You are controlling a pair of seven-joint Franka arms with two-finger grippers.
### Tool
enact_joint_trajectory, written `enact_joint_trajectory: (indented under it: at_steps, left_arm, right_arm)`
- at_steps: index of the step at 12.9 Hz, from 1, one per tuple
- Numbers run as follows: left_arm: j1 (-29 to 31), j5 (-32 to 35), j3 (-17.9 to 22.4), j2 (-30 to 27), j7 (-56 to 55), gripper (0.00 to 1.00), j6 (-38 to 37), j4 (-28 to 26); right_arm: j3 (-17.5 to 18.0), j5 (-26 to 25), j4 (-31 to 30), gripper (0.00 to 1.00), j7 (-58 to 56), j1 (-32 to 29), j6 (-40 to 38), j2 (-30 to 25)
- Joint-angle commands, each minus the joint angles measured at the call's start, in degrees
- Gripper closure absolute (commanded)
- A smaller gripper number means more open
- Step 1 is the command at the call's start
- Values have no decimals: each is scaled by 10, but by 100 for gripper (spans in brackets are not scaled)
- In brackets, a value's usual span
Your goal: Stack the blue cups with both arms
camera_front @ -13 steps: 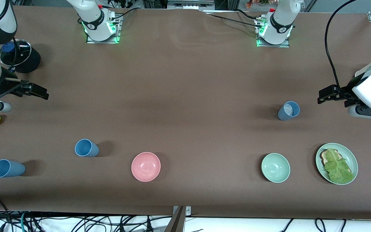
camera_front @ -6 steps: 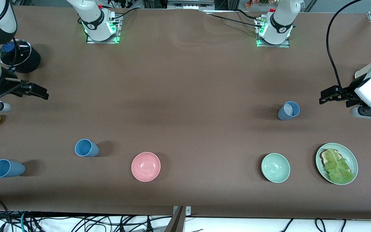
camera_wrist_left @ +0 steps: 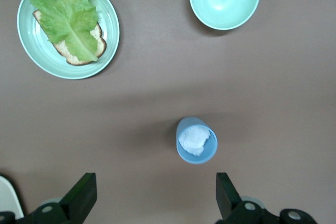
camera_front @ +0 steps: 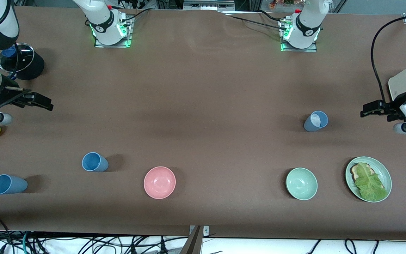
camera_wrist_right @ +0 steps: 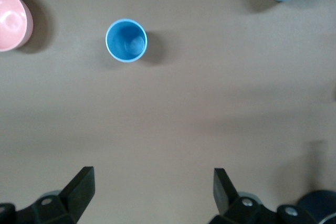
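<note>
The left gripper (camera_wrist_left: 152,195) hangs with jaws wide over bare desk (camera_front: 203,106) beside the grey-blue cup (camera_front: 315,121), which stands upright toward the left arm's end. The right gripper (camera_wrist_right: 152,190), jaws equally wide, is up over the right arm's end, well apart from two blue cups (camera_front: 94,162) (camera_front: 8,184). Pink bowl (camera_front: 159,182), mint bowl (camera_front: 301,183) and lettuce plate (camera_front: 368,179) sit nearest the front camera on the brown surface.

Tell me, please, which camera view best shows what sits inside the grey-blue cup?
The left wrist view: it looks straight down into the grey-blue cup, showing something white inside. The front view shows it small and slanted; the right wrist view misses it.

Looking matte plastic: blue cups (camera_front: 94,162); showing glossy: pink bowl (camera_front: 159,182); lying smooth, matte: brown table (camera_front: 203,88).
</note>
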Motion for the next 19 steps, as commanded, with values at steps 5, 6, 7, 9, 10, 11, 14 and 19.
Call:
enact_joint_trajectory:
  at_steps: [5, 6, 7, 9, 10, 11, 14, 19]
  left_arm:
    - [2, -1, -7, -83, 14, 0, 272, -298]
    - [2, -1, -6, -79, 14, 0, 282, -312]
    - [4, -1, -6, -74, 14, 0, 298, -325]
    - [10, -1, -6, -45, 13, 0, 315, -332]
    - [11, -1, -6, -30, 13, 0, 316, -331]
    - [11, -1, -6, -19, 7, 0, 318, -331]
    - [11, -3, -6, 8, -12, 0, 329, -328]
    - [1, -1, -8, 26, -70, 88, 328, -327]
  right_arm:
    - [9, -21, 32, 0, -2, 3, 68, 86]
    - [9, -24, 32, 0, -3, 3, 98, 97]
    - [9, -25, 32, 0, -4, 3, 128, 104]
    - [8, -32, 32, 0, -17, 3, 178, 132]
    - [9, -30, 34, 0, -36, 3, 187, 154]
    - [8, -28, 45, 0, -41, 0, 200, 178]
    - [9, -31, 164, 0, -64, 4, 215, 293]
    - [8, -33, 241, 1, -58, 22, 216, 376]
